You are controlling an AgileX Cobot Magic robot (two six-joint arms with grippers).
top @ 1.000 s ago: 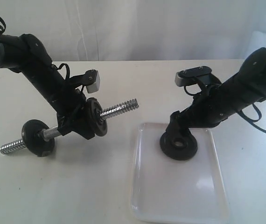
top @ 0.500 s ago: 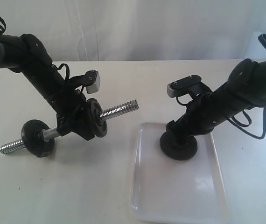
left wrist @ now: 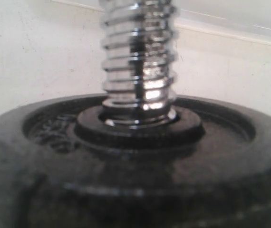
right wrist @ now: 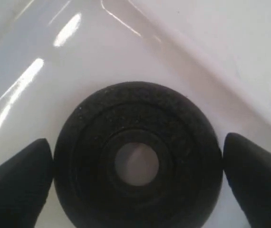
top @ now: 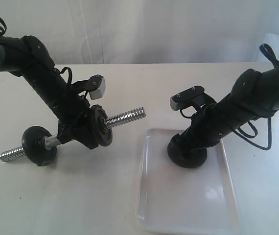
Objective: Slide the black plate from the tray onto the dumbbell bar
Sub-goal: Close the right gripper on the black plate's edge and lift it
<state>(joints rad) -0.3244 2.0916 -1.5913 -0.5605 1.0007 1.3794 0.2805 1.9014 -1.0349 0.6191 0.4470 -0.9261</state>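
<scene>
The black plate [top: 188, 157] lies flat in the far part of the white tray [top: 178, 205]. My right gripper [top: 187, 148] is down over it and open. In the right wrist view the plate [right wrist: 183, 152] lies between the fingertips [right wrist: 256, 180], which flank its rim closely on both sides. My left gripper [top: 78, 132] is shut on the middle of the dumbbell bar [top: 125, 117], which tilts with its free threaded end raised toward the tray. Two black discs sit on the bar, one [top: 101, 125] beside the gripper and one [top: 39, 145] lower down. That near disc [left wrist: 135, 180] hides the left fingers.
The tray's rim [right wrist: 140, 33] runs close behind the plate. The bar's lower threaded end [top: 10, 155] is near the table on the left. A pale curtain hangs behind the table.
My right arm has swung lower and a little leftward, bringing the open fingers down around the plate. The left arm and the bar have not moved.
</scene>
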